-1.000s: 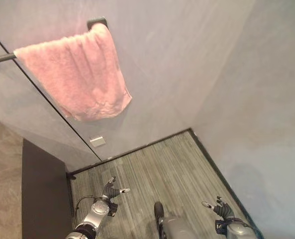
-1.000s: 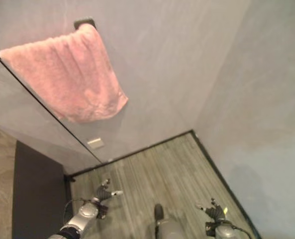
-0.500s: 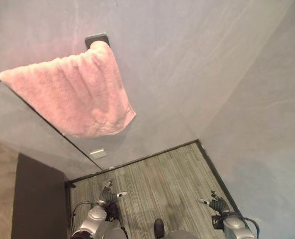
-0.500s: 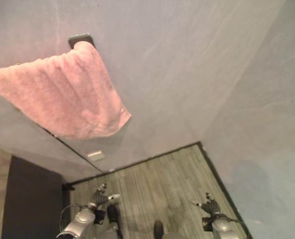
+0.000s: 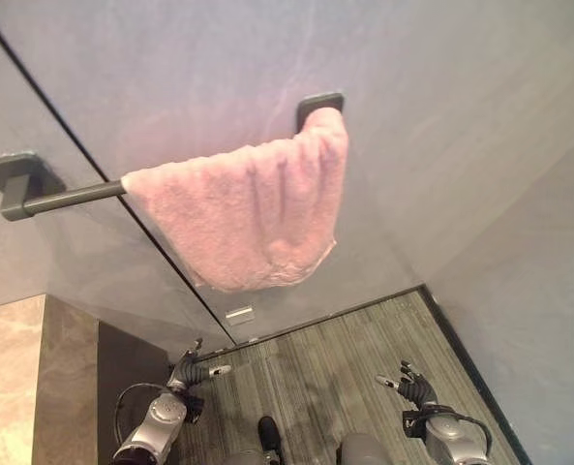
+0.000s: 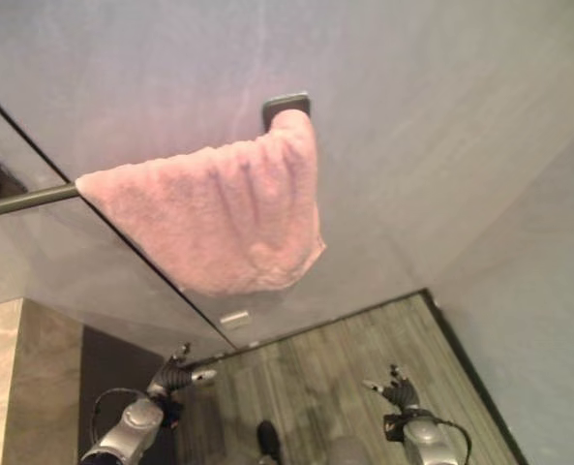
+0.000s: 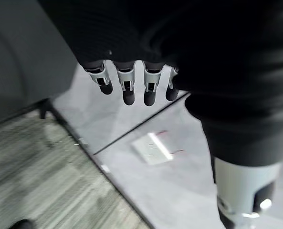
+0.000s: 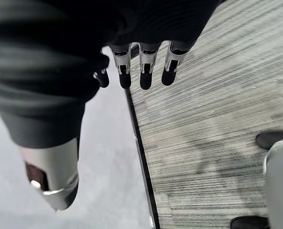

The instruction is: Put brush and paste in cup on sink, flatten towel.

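A pink towel (image 5: 248, 223) hangs on a dark wall bar (image 5: 69, 197). It is bunched toward the bar's right mount (image 5: 320, 102), and its lower edge is uneven and rumpled. The left stretch of the bar is bare up to the left mount (image 5: 11, 179). My left hand (image 5: 192, 366) is low, well below the towel, open with relaxed fingers (image 7: 127, 88) and nothing in it. My right hand (image 5: 409, 381) is low on the right, also open and holding nothing, its fingers (image 8: 143, 71) over the floor.
A stone-topped ledge (image 5: 15, 378) with a dark side stands at the lower left. A small white wall plate (image 5: 238, 315) sits under the towel. A dark seam (image 5: 170, 281) runs down the grey wall. Striped grey floor (image 5: 345, 358) meets a side wall at the right.
The whole picture has shifted, so the camera moved: the towel now sits nearer the centre and the bar's left mount has come into view. Both hands stay low and open.
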Robot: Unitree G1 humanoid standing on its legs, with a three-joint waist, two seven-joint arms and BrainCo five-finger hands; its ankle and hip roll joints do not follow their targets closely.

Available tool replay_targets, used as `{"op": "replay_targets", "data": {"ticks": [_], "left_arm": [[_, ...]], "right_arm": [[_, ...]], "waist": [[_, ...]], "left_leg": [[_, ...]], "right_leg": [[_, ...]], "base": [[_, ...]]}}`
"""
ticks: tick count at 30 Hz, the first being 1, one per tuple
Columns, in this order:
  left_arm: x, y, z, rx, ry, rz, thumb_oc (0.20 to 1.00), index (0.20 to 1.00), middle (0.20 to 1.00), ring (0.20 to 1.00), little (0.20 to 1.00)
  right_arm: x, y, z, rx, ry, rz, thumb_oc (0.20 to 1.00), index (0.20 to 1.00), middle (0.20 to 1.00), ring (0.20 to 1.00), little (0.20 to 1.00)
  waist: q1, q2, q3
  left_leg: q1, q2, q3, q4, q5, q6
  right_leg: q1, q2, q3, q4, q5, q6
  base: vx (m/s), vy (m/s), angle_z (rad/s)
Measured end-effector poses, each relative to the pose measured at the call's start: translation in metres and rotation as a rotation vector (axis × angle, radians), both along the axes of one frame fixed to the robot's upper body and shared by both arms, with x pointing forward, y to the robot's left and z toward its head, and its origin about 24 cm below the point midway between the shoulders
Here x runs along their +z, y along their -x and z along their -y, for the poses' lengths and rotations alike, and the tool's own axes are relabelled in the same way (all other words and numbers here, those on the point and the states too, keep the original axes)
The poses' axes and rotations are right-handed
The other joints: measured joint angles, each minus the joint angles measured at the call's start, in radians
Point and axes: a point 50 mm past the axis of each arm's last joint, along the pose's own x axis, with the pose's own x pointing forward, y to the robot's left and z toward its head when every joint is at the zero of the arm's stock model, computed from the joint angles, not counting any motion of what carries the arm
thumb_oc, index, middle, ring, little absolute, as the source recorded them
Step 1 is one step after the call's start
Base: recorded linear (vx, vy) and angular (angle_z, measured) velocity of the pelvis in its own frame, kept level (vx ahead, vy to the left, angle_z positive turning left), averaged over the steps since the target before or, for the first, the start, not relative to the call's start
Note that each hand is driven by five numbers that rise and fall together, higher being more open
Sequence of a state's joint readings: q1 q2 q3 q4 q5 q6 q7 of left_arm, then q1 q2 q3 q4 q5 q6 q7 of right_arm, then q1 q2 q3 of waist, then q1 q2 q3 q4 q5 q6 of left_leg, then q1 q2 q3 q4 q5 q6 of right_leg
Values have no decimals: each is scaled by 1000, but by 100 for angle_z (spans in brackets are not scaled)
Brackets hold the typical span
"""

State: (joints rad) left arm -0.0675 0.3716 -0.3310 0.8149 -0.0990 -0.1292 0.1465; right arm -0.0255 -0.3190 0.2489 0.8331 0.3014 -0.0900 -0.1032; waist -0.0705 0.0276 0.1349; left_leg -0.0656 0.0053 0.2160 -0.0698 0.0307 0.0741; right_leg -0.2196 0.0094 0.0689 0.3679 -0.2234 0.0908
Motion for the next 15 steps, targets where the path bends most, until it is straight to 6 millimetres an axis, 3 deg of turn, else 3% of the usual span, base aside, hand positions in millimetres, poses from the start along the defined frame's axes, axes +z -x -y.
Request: {"op": "replay_targets", "data": {"ticks": [1,2,3,4,5,7,9,10,11,12,14,15], "left_arm": [[0,1,0,-9,-3,-5,1000,1000,1000,1000,1000],[-2,7,-5,-23,-21,-20,1000,1000,1000,1000,1000],[-3,10,-7,-31,-34,-29,1000,1000,1000,1000,1000],[-5,15,-8,-33,-37,-43,1000,1000,1000,1000,1000],[-7,20,-7,-41,-32,-56,1000,1000,1000,1000,1000],[-7,22,-8,-44,-23,-62,1000,1000,1000,1000,1000],[-4,19,-10,-43,-23,-50,1000,1000,1000,1000,1000],[-2,15,-11,-44,-24,-35,1000,1000,1000,1000,1000],[-2,16,-10,-45,-22,-34,1000,1000,1000,1000,1000],[-2,17,-10,-47,-20,-37,1000,1000,1000,1000,1000],[6,5,-13,-46,-30,3,1000,1000,1000,1000,1000],[11,-1,-12,-49,-30,28,1000,1000,1000,1000,1000]], "right_arm": [[0,1,0,-1,1,2,1000,1000,1000,1000,1000],[3,-3,0,7,3,18,1000,1000,1000,1000,1000],[6,-6,2,11,8,37,1000,1000,1000,1000,1000],[8,-7,4,10,13,50,1000,1000,1000,1000,1000],[13,-11,11,6,31,71,1000,1000,1000,1000,1000],[22,-16,24,-9,57,105,1000,1000,1000,1000,1000],[35,-24,41,-32,89,150,1000,1000,1000,1000,1000],[41,-26,51,-77,88,173,1000,1000,1000,1000,1000],[46,-29,55,-87,93,195,1000,1000,1000,1000,1000],[50,-34,57,-89,96,215,1000,1000,1000,1000,1000],[51,-32,58,-109,78,228,1000,1000,1000,1000,1000],[51,-31,58,-109,75,230,1000,1000,1000,1000,1000]], "waist": [[0,-13,-2],[12,-39,-8],[13,-47,-13],[11,-51,-16],[15,-41,-16],[27,-28,-9],[38,-33,8],[30,-48,25],[31,-43,35],[35,-37,41],[-3,-44,46],[1,-42,47]], "left_leg": [[6,-4,-8,-1,4,-3],[24,-17,-15,-5,-3,-11],[30,-23,-21,-4,-7,-18],[32,-28,-33,-3,-9,-22],[41,-19,-56,1,-16,-42],[13,-6,-74,58,-38,-75],[-72,-11,-83,212,-41,-102],[-145,-22,-101,345,-30,-151],[-160,-17,-99,394,-37,-157],[-167,-2,-98,417,-32,-163],[-171,89,26,408,-52,-151],[-166,123,-6,339,-47,-162]], "right_leg": [[-8,14,-22,-59,23,-3],[-21,-3,-111,-142,82,-19],[-18,-12,-142,-187,146,-42],[1,-18,-149,-209,196,-41],[45,-4,-158,-263,226,-76],[73,9,-160,-310,235,-83],[81,-4,-174,-325,243,-110],[90,-29,-193,-329,248,-119],[108,-27,-198,-341,254,-127],[118,-27,-218,-342,254,-135],[157,-21,-272,-396,245,-159],[154,-11,-264,-396,246,-142]], "base": [[103,-81,45],[64,-72,43],[47,-87,34],[19,-88,38],[17,-89,37],[-22,-84,41],[-42,-69,53],[-16,-28,45],[8,-4,30],[48,56,36],[118,121,60],[145,144,21]]}}
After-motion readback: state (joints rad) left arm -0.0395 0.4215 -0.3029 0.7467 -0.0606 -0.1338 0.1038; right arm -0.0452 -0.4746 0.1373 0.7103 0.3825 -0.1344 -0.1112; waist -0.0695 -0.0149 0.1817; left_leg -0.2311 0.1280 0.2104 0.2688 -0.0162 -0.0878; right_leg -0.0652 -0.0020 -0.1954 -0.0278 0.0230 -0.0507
